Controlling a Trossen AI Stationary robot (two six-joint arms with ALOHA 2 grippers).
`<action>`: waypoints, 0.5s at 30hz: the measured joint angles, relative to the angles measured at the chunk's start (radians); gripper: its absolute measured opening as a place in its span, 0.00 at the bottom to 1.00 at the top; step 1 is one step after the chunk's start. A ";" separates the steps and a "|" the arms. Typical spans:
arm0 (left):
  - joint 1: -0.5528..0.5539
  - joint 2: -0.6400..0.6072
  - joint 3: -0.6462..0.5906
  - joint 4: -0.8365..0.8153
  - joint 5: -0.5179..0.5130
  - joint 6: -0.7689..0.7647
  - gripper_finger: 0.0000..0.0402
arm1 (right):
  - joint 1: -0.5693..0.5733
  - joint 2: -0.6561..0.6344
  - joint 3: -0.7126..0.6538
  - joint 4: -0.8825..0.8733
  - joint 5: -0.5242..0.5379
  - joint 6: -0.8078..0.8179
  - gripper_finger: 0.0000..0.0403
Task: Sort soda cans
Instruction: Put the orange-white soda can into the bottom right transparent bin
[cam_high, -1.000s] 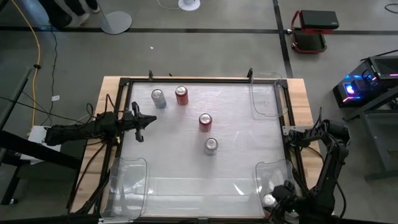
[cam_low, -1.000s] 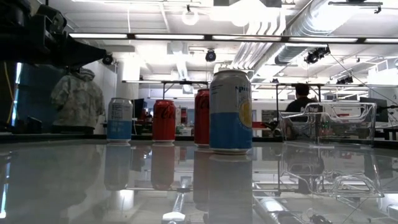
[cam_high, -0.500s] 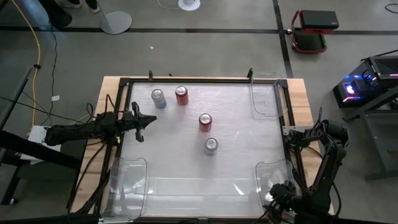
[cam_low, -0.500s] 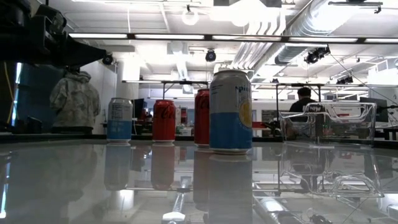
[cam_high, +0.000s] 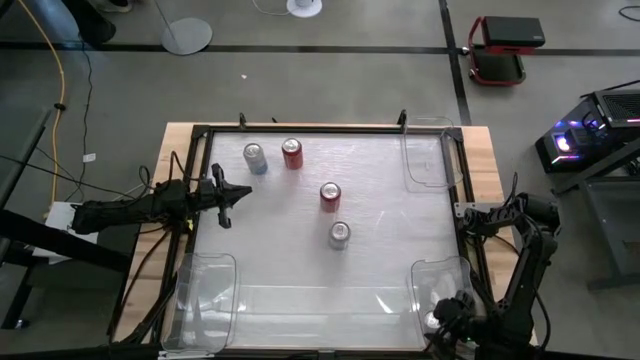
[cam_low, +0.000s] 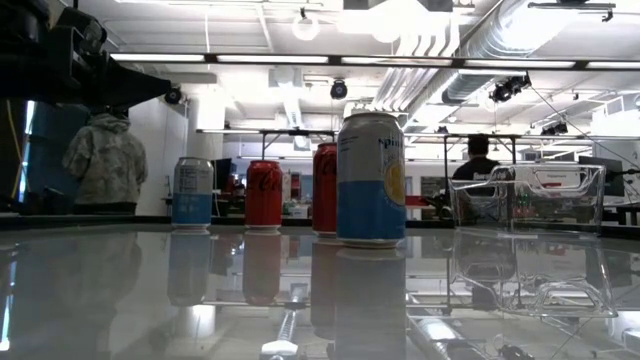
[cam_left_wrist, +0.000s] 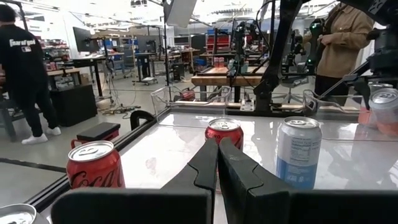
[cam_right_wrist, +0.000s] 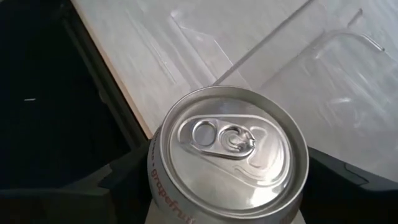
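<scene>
You are looking at clear plastic bins at the corners of the counter. The bin at the near right corner is taking a silver can: the right wrist view is showing that can's top from directly above, upright, with the right gripper hanging over the bin's near end. Dark gripper parts are flanking the can on both sides there, but you cannot tell whether the fingers are pressing on it or standing clear. The far right bin and the near left bin are showing nothing inside from above.

Four cans are standing upright on the open counter. A silver-blue can and a red can are sitting near each other toward the far left. A second red can is standing nearer the middle, and another silver can is standing just nearer than it.

Your left gripper is hovering above the counter at the left edge, its fingers pressed together and holding nothing, pointing toward the cans and well apart from them.
</scene>
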 joint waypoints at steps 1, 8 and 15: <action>0.000 0.000 0.000 0.000 -0.001 0.000 0.01 | 0.000 0.000 0.000 0.000 0.012 -0.009 0.74; 0.000 0.000 0.000 0.000 -0.001 0.000 0.01 | 0.000 0.000 0.000 -0.057 0.074 -0.026 0.73; 0.000 0.000 0.000 -0.002 -0.002 -0.007 0.01 | 0.007 -0.002 0.000 -0.069 0.113 -0.020 0.73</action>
